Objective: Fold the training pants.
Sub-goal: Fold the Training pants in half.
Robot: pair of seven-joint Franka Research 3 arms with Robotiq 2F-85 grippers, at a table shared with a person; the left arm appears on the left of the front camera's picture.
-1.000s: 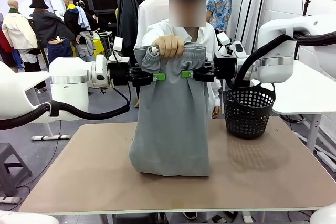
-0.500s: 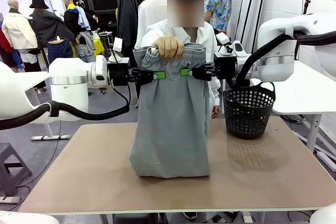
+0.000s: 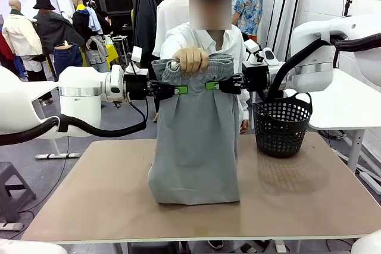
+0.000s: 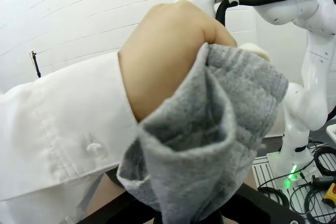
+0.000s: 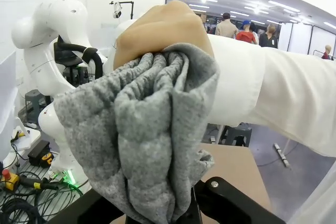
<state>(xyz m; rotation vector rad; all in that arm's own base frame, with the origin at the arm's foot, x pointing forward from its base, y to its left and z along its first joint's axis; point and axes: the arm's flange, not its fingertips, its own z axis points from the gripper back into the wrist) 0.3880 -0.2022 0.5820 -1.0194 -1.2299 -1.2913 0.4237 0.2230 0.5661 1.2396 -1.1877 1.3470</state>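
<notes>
Above the table (image 3: 89,194) | training pants (image 3: 193,147) hang, hem resting on it | left pincer (image 3: 181,90), right pincer (image 3: 212,85) pinching their side edges | hand (image 3: 191,59) bunching waistband | bare table at left, basket at right

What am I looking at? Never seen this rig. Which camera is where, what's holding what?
Two white robot arms share a table with a person opposite. The wide picture comes from a fixed camera between the arms; the two close-ups come from a camera on each wrist, looking along its fingers. The person's hand holds grey training pants up by the waistband, their lower end resting on the table. The left end effector and right end effector are each shut on the fabric just under the waistband. A black basket stands on the table at the robot's right.
</notes>
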